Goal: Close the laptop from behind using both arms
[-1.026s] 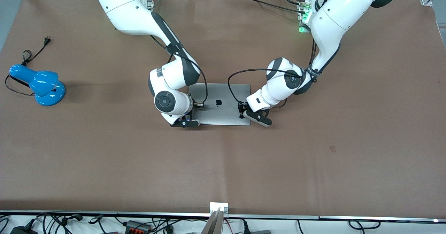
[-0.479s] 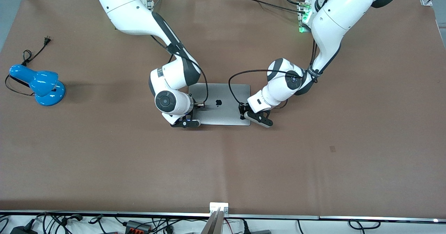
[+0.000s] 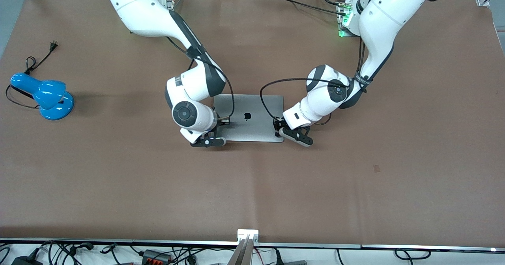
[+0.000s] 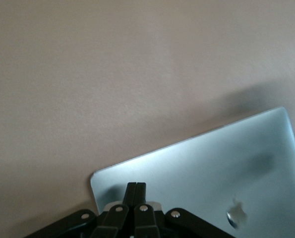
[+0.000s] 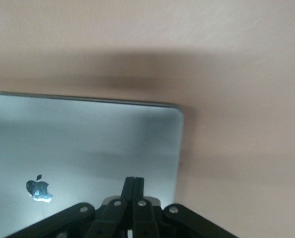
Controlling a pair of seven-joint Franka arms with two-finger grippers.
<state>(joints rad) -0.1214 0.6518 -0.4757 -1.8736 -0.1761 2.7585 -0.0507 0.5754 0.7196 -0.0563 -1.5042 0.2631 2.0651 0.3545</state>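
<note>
The silver-grey laptop point(image 3: 248, 118) lies shut and flat on the brown table, its lid up with the dark apple logo showing. My right gripper point(image 3: 218, 129) is shut and empty, low over the lid at the corner nearer the front camera, at the right arm's end. In the right wrist view its fingertips point(image 5: 134, 184) point over the lid point(image 5: 88, 144). My left gripper point(image 3: 277, 127) is shut and empty over the matching corner at the left arm's end. In the left wrist view its fingertips point(image 4: 136, 191) sit over the lid point(image 4: 211, 168). The screen and keyboard are hidden.
A blue desk lamp point(image 3: 43, 95) with a black cord and plug lies toward the right arm's end of the table. A small box with a green light point(image 3: 344, 20) sits by the left arm's base.
Both wrists have shifted slightly outward, each toward its own end of the laptop. The laptop has not moved and its lid stays flat.
</note>
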